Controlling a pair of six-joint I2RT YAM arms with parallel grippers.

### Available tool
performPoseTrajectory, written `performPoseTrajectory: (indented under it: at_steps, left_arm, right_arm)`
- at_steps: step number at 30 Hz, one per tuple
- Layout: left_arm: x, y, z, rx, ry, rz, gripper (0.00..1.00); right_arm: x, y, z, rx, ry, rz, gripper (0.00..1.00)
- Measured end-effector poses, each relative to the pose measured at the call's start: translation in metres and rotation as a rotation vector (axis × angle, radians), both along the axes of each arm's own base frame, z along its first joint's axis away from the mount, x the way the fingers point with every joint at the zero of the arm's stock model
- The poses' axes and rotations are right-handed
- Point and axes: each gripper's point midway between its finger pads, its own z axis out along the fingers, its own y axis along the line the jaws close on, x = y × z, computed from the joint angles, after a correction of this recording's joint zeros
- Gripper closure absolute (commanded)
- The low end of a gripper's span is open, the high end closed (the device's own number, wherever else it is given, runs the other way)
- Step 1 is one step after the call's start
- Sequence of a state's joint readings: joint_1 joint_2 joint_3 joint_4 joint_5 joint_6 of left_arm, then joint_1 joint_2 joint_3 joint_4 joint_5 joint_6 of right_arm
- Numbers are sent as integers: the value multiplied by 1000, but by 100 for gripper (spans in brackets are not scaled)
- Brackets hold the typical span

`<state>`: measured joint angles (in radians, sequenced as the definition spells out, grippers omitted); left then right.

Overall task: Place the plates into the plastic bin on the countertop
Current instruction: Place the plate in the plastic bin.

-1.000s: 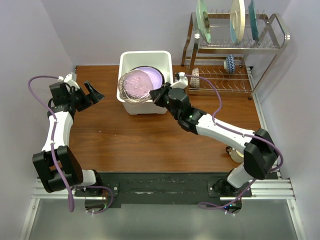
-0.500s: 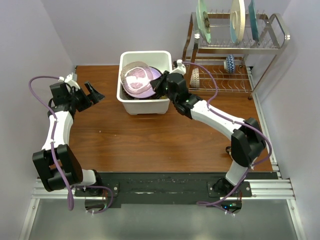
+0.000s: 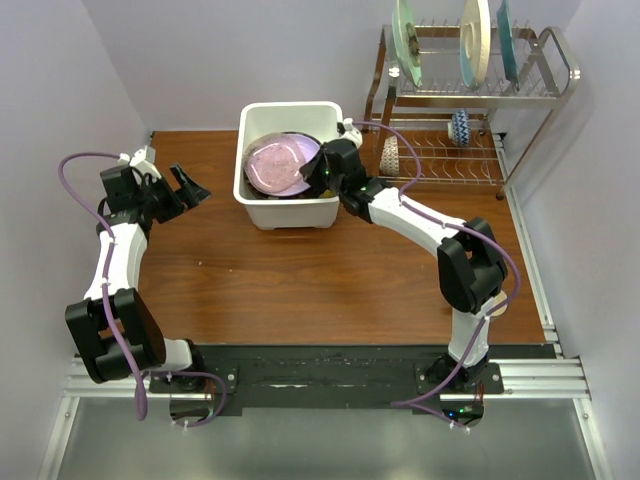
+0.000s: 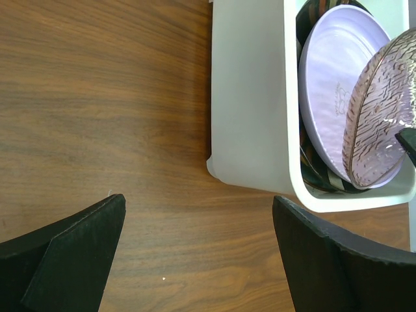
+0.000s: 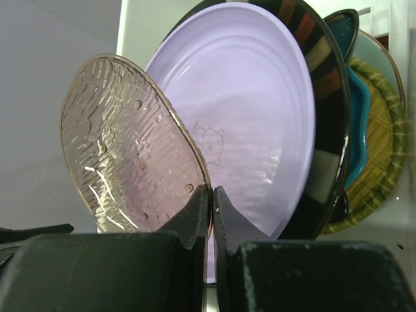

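The white plastic bin [image 3: 252, 197] stands on the wooden countertop [image 3: 300, 270] at the back centre. My right gripper [image 3: 322, 172] is shut on the rim of a clear glass plate [image 5: 130, 149] and holds it inside the bin, against a lilac plate [image 5: 260, 110]. Behind that stand a black-rimmed striped plate [image 5: 325, 117], a blue plate [image 5: 359, 136] and a green-patterned plate [image 5: 383, 149]. The glass plate also shows in the top view [image 3: 275, 163] and the left wrist view [image 4: 380, 110]. My left gripper [image 3: 187, 185] is open and empty, left of the bin [image 4: 250, 97].
A metal wire dish rack [image 3: 470, 100] stands at the back right with three large plates on its top shelf and small patterned dishes [image 3: 459, 125] below. A small cream object sits near the right arm's base at the table's right edge.
My right gripper has carried the glass plate from the bin's front rim down into the bin, beside the lilac plate. The left arm has not moved.
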<state>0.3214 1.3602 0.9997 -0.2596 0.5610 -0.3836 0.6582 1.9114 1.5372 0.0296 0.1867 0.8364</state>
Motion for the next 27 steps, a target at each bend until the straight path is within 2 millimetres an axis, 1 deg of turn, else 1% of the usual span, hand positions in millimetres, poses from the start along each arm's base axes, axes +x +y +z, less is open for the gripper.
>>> performPoseTrajectory:
  at_steps: [2, 4, 5, 7, 8, 9, 10, 14, 18, 20, 21, 23, 25, 26, 27]
  left_arm:
    - [1, -1, 1, -2, -6, -5, 0]
    - [1, -2, 2, -4, -10, -10, 0]
    - [1, -2, 2, -5, -10, -11, 0]
    - [1, -2, 2, -7, -11, -14, 0]
    - [1, -3, 2, -8, -11, -15, 0]
    - [0, -3, 2, -8, -12, -16, 0]
    - [0, -3, 2, -8, -12, -16, 0]
    - [0, -3, 2, -8, -12, -16, 0]
    - [0, -3, 2, -8, -12, -16, 0]
    - [0, -3, 2, -8, -12, -16, 0]
    - [0, -3, 2, -8, -12, -16, 0]
    - [0, -3, 2, -8, -11, -16, 0]
    - [0, -3, 2, -8, -11, -16, 0]
    - [0, -3, 2, -8, -11, -16, 0]
    - [0, -3, 2, -8, -11, -16, 0]
  right_arm:
    - [1, -3, -2, -4, 6, -4, 96]
    - [4, -6, -1, -1, 5, -10, 90]
    - [5, -8, -1, 0, 5, -15, 84]
    - [9, -13, -2, 4, 7, -23, 81]
    - [9, -14, -3, 5, 9, -23, 78]
    - [10, -15, -3, 9, 10, -20, 73]
    - [12, -16, -2, 12, 7, -20, 72]
    - [14, -17, 1, 26, 3, -10, 57]
    - [12, -18, 5, 31, -6, -6, 45]
    - [10, -20, 12, 34, -18, -5, 39]
    - [8, -21, 16, 36, -26, -4, 38]
    - [5, -24, 27, 43, -44, -3, 33]
    - [2, -27, 43, 52, -71, -1, 30]
    - [1, -29, 50, 59, -85, -2, 27]
    - [0, -30, 57, 65, -96, -2, 25]
